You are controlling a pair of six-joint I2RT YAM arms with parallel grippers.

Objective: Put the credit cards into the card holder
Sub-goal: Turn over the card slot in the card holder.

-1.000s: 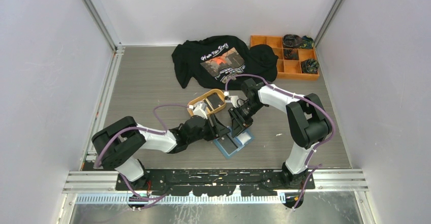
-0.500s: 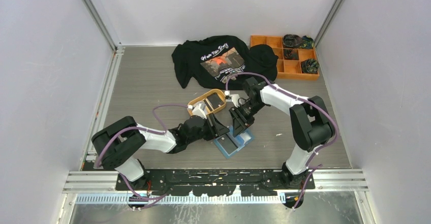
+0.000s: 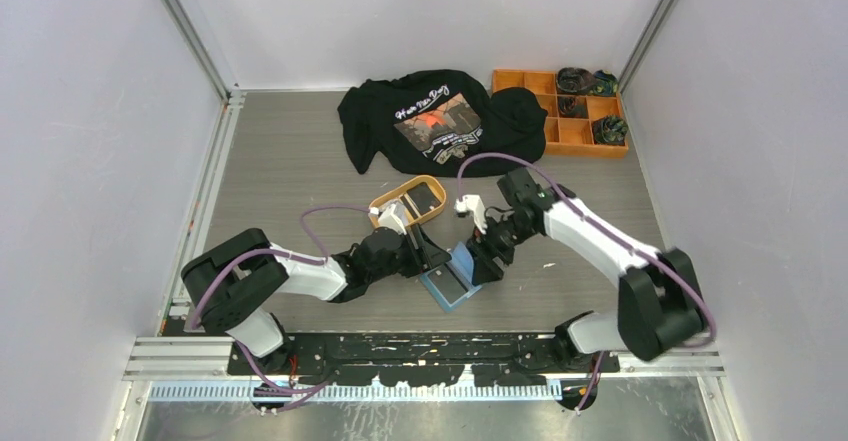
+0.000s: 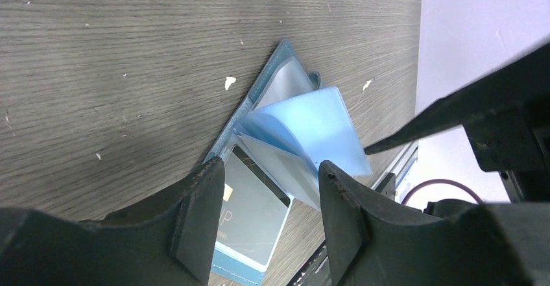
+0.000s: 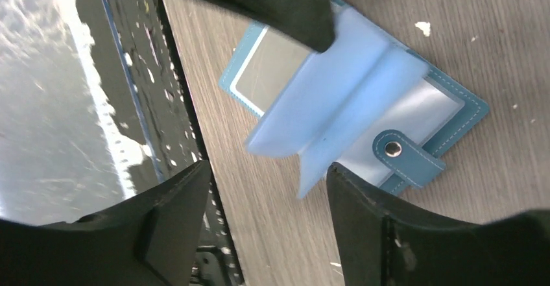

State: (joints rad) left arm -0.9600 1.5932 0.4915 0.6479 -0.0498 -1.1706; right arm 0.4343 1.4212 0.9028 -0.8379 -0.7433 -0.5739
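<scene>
Right gripper hung over the table, its two dark fingers spread wide with nothing between them. There lay the card holder, open flat on the wood grain, teal stitching showing and its snap tab lying flat. The pale blue pockets stood fanned up from the spine. A grey card sat in the far leaf. A blurred black shape reached in from the top edge, its tip at the pockets. A white speck lay just beyond.
</scene>
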